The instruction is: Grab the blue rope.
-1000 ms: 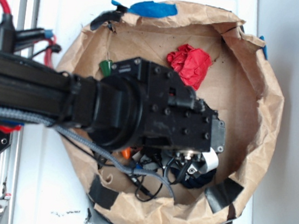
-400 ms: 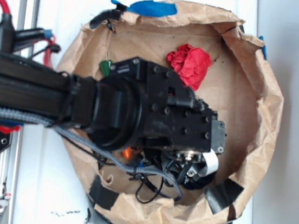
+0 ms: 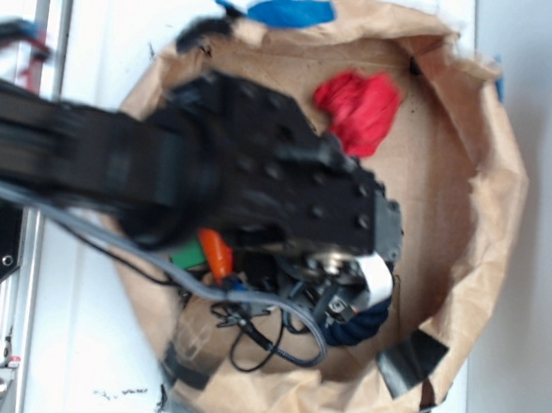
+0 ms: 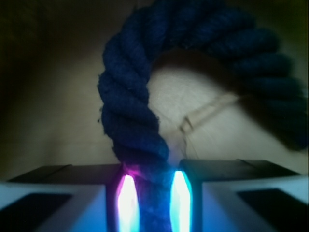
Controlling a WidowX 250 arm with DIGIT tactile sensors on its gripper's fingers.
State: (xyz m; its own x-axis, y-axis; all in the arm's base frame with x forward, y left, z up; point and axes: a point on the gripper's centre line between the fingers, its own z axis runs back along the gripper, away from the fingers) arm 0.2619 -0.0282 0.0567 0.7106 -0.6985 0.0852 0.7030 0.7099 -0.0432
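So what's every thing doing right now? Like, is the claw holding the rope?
blue rope: looped in an arch, one strand pinched between the fingers.
gripper: shut on the blue rope.
red cloth: crumpled, lying loose near the bag's top wall.
toy carrot: lying beside the arm, untouched.
paper bag: spread open, rim folded and taped.

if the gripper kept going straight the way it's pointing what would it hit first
The gripper is already at the thick dark navy twisted rope, a strand lying between its fingers. Past that, it would likely meet the brown paper lining, though depth is unclear.
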